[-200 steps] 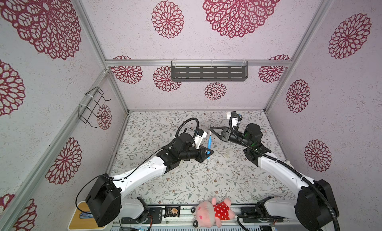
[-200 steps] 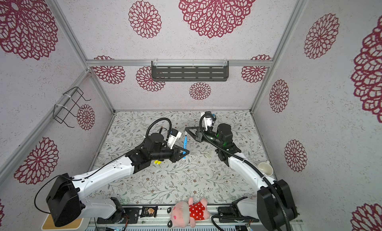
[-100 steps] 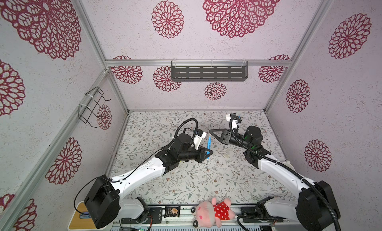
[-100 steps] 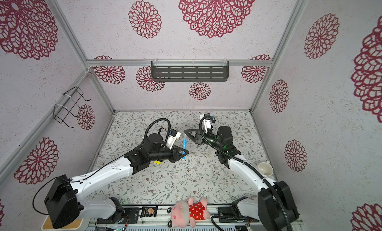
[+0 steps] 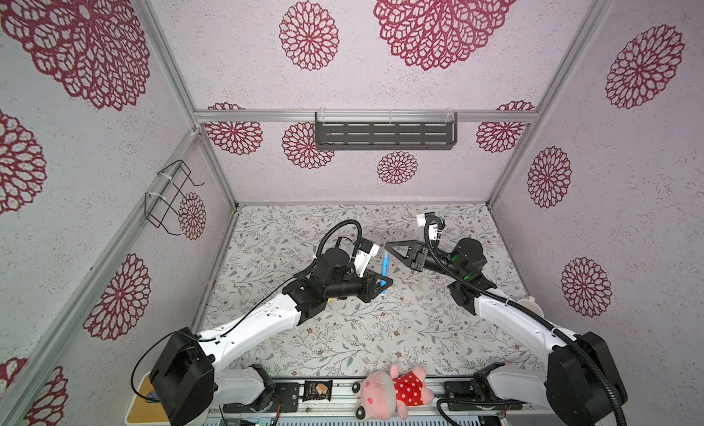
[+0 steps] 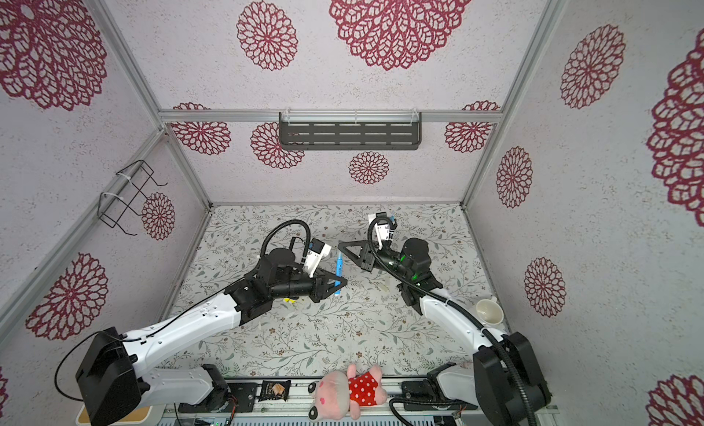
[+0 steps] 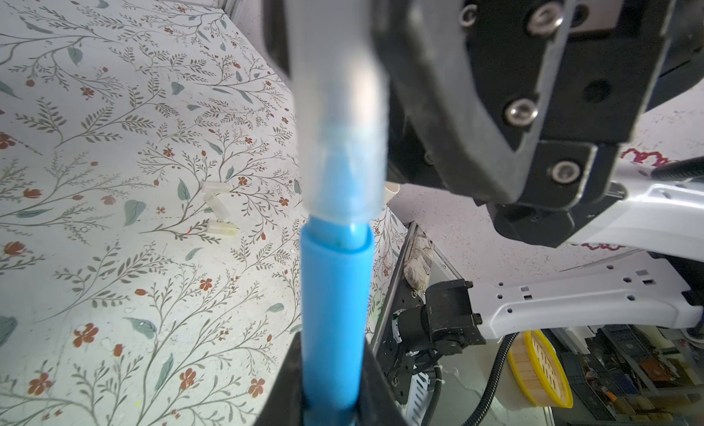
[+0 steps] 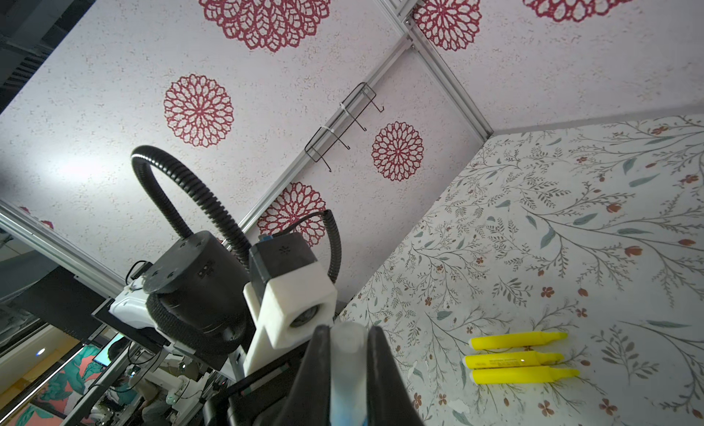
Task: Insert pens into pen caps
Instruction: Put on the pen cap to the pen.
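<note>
left gripper (image 5: 384, 285) is clenching blue pen (image 7: 333, 310) by its tail, above table (image 5: 343, 340) middle | right gripper (image 5: 387, 246) is pinching pen cap (image 7: 343, 138), mouth sitting over the pen tip, long axes lining up, seating judged incomplete | yellow pens (image 8: 520, 361) and loose caps (image 7: 219, 210) are lying apart, obstructing nothing

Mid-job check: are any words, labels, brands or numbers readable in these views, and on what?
No text can be read anywhere.
Middle yellow pen: faint marks on the barrel, too blurred to read.
Dark packet: print too small to read.
</note>
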`<state>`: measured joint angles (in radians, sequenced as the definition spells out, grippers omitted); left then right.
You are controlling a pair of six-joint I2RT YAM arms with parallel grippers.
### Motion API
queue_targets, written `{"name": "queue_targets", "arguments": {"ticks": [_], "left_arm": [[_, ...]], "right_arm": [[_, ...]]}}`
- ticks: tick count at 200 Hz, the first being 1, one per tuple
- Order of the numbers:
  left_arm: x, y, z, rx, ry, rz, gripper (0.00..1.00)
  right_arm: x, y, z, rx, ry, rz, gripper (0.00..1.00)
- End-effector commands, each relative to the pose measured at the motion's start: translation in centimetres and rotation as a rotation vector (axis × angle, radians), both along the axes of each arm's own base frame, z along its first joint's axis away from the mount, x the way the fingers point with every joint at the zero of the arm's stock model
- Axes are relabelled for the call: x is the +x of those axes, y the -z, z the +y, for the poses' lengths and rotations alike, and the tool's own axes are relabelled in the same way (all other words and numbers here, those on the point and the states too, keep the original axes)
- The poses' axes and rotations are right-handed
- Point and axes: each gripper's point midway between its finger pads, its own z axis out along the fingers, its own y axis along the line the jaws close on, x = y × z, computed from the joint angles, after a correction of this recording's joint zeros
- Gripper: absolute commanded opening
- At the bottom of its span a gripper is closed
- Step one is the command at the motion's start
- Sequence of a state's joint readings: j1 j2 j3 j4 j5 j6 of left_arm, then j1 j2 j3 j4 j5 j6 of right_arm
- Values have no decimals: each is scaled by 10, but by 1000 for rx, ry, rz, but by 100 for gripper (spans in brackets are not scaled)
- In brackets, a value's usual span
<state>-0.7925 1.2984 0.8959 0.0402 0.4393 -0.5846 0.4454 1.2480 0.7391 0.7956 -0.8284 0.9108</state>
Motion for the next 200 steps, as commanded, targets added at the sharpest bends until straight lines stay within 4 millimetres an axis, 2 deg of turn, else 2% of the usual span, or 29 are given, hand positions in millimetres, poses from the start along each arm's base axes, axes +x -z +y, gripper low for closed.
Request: {"name": "queue_targets", "arguments": {"ticks": [1, 32, 92, 148, 200], "left_arm": [[2, -33, 4, -95, -4, -77, 0], [1, -44, 7, -134, 7, -90, 0], [-3, -58, 12, -163, 31, -112, 0], [-2, -81, 21, -218, 44, -158, 0], [2, -96, 32, -240, 33, -188, 0]], "right_arm": [[-16, -20, 0, 41, -52, -78, 0], [-25, -20, 3, 41, -91, -95, 0], [-31, -14, 8, 22, -144, -95, 0], [-48, 8, 22, -65, -231, -100, 0], [-61, 19, 27, -114, -275, -89, 0]]}}
